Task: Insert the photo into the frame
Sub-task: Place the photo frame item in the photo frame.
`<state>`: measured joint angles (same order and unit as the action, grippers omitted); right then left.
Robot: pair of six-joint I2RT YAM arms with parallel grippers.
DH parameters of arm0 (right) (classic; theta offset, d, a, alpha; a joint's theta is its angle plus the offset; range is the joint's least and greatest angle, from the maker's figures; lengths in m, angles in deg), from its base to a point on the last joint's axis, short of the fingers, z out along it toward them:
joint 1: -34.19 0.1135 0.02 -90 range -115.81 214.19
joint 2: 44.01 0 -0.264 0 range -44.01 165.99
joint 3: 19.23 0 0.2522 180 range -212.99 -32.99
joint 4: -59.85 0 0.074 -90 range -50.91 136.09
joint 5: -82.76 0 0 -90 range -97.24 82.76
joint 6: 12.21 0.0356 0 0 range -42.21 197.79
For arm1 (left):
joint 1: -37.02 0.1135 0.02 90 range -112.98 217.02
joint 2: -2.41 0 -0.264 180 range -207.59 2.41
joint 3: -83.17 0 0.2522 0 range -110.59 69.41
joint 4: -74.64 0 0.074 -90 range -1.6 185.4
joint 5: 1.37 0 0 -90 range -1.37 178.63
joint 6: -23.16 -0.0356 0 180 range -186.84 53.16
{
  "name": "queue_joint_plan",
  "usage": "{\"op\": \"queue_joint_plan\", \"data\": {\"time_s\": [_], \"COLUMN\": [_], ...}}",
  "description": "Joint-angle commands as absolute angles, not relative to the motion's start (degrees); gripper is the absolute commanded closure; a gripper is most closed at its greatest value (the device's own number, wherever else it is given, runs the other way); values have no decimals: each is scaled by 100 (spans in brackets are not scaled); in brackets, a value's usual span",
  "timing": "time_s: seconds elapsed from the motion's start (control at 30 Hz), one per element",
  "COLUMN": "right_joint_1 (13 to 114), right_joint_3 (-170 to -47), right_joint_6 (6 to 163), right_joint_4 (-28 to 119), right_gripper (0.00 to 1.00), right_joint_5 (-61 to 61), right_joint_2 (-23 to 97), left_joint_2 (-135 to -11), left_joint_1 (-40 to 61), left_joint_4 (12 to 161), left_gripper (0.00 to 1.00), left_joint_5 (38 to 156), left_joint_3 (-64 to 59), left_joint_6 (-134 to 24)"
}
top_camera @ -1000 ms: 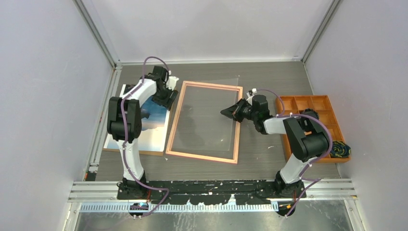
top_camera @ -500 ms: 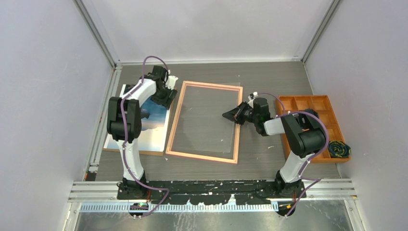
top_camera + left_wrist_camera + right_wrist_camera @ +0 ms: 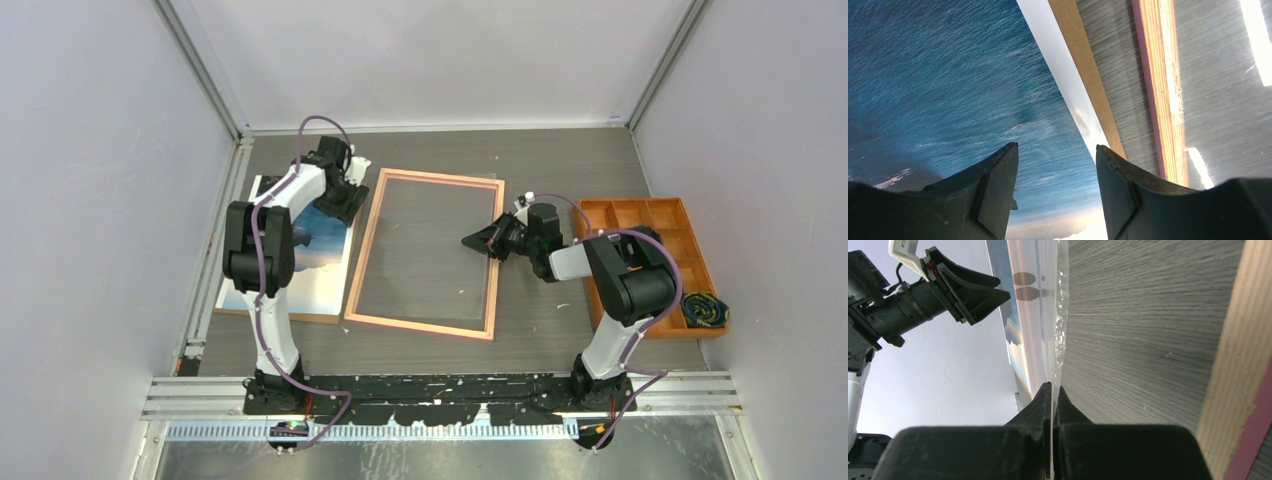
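The pane (image 3: 1062, 325) pinched by the right gripper (image 3: 1052, 387) is being lowered toward the frame (image 3: 362, 250); the photo (image 3: 948, 75) is next, left gripper (image 3: 1055, 150) half-open.

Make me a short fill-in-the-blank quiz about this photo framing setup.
The left hand is above the photo with its jaws ___.
The right hand is ___ on the clear pane.
The orange tray sits to the ___ of the frame.
Missing words: open; shut; right.
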<state>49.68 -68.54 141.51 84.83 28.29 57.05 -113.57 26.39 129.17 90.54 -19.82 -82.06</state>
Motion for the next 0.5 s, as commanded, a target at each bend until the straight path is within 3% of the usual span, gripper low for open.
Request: {"op": "queue_joint_plan", "data": {"time_s": [0.0, 0.47], "right_joint_1": [4949, 4913], "right_joint_3": [-6953, -6885], "right_joint_6": [14060, 14155], "right_joint_4": [8617, 8748], "right_gripper": [99, 99], "right_joint_5": [3088, 3111], "right_joint_2": [5745, 5837], "left_joint_2": [-11233, -11339], "left_joint_1": [2588, 2495], "left_joint_4": [12725, 12718], "left_gripper": [40, 40], "left_joint_5": [8994, 8946], "left_joint_3": [-1989, -2017], "left_joint_6": [-8169, -8178]}}
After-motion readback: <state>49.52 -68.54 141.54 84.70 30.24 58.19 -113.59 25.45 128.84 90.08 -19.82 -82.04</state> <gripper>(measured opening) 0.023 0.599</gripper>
